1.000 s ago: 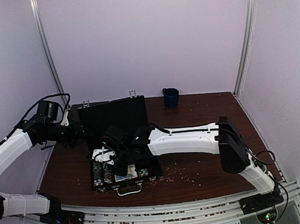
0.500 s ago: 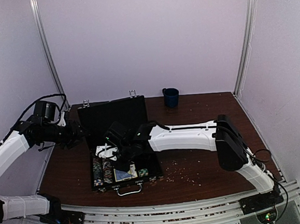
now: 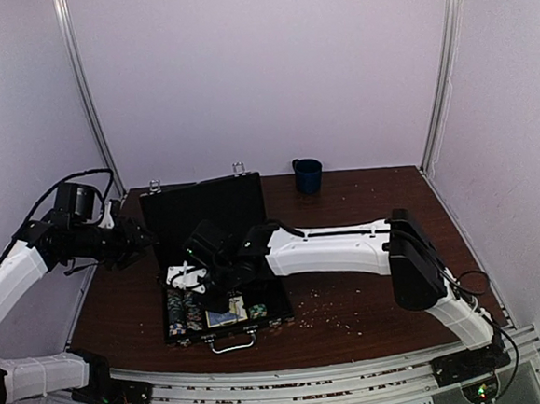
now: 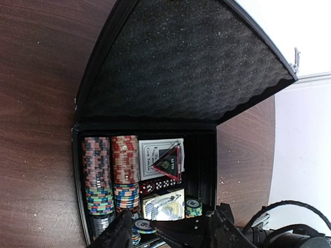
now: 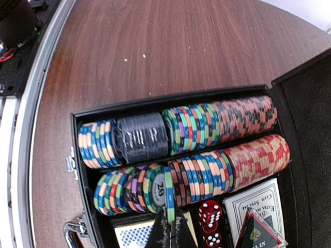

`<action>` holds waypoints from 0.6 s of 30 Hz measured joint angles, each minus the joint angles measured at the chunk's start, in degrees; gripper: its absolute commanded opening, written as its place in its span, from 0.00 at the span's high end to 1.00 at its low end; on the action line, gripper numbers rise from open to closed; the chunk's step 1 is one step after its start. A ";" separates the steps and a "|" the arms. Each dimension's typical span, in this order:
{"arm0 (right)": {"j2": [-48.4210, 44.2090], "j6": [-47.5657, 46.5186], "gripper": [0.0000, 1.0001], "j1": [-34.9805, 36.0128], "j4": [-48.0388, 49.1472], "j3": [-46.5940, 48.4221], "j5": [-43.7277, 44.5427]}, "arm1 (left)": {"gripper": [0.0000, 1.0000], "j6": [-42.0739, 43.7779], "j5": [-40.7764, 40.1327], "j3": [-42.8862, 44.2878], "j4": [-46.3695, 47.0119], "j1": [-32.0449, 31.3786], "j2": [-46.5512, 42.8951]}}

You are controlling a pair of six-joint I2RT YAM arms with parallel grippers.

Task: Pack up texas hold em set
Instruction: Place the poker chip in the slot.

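Note:
The black case (image 3: 276,304) of the texas hold em set lies open at the table's front, lid (image 3: 205,212) upright. Two rows of striped poker chips (image 5: 222,121) fill its trays, next to card decks (image 5: 256,201) and red dice (image 5: 209,214). My right gripper (image 5: 169,230) is shut on a green and blue chip (image 5: 169,196), held on edge in a gap of the second row. My left gripper (image 3: 142,235) hangs open beside the lid's left edge, holding nothing. In the left wrist view its fingers (image 4: 116,235) frame the case's chips (image 4: 111,173) and decks (image 4: 152,152).
A dark blue mug (image 3: 307,176) stands at the back of the brown table. Pale crumbs (image 3: 339,309) are scattered right of the case. The case's silver handle (image 3: 232,343) points at the front edge. White walls close in on the table's sides.
My left arm has drawn back a little to the left. My right gripper has barely moved over the chip rows, still shut on the chip.

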 measured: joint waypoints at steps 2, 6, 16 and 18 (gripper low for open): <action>0.00 0.00 1.00 0.13 0.28 0.26 -0.13 | 0.47 0.02 -0.04 0.00 -0.44 0.00 -0.31; 0.15 0.00 1.00 0.55 0.55 0.31 0.07 | 0.47 0.02 -0.17 0.00 -1.16 0.00 -0.57; 1.51 -0.46 1.00 0.74 0.68 0.31 2.75 | 0.47 0.02 -0.39 0.00 -1.51 0.00 -0.76; 1.51 -0.55 1.00 0.74 0.74 0.31 3.34 | 0.47 0.02 -0.42 0.00 -1.53 0.00 -0.76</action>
